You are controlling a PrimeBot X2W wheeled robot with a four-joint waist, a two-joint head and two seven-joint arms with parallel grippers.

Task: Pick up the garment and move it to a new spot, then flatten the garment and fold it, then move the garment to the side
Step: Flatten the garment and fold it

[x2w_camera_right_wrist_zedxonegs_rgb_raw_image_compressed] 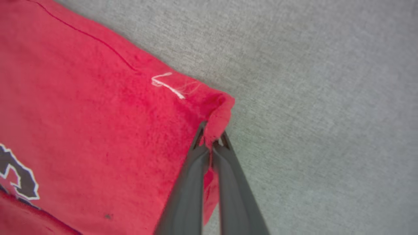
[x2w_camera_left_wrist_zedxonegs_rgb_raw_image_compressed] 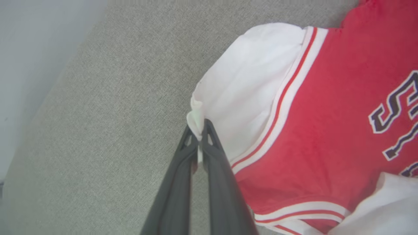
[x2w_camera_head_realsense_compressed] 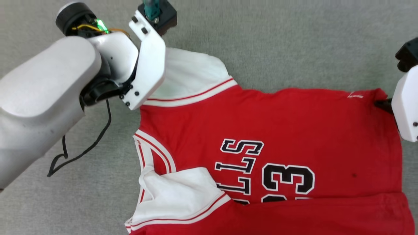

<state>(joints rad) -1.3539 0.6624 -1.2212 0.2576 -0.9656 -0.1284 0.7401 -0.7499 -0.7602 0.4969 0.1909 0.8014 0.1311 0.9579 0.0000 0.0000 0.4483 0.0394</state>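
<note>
Left gripper (x2w_camera_left_wrist_zedxonegs_rgb_raw_image_compressed: 199, 129) first: the two dark fingers are pinched tight, with a tuft of white cloth caught at their tips. That is the outer edge of the garment's white sleeve (x2w_camera_left_wrist_zedxonegs_rgb_raw_image_compressed: 241, 81). Over to the right gripper (x2w_camera_right_wrist_zedxonegs_rgb_raw_image_compressed: 211, 136): jaws just as narrow, red fabric bunched between the tips, right at the hem corner (x2w_camera_right_wrist_zedxonegs_rgb_raw_image_compressed: 219, 109) near a small white stitched mark (x2w_camera_right_wrist_zedxonegs_rgb_raw_image_compressed: 168, 85). So both grippers have a bite on the garment (x2w_camera_head_realsense_compressed: 294, 130). It lies spread on the grey cloth surface (x2w_camera_head_realsense_compressed: 277, 39), collar toward the robot's left, hem toward its right, black letters and a number 3 (x2w_camera_head_realsense_compressed: 287, 178) facing up. The near edge is folded over part of the print, and the second white sleeve (x2w_camera_head_realsense_compressed: 183, 192) lies on the red. A black cable (x2w_camera_head_realsense_compressed: 94, 143) hangs beneath the pale left forearm (x2w_camera_head_realsense_compressed: 39, 98).
</note>
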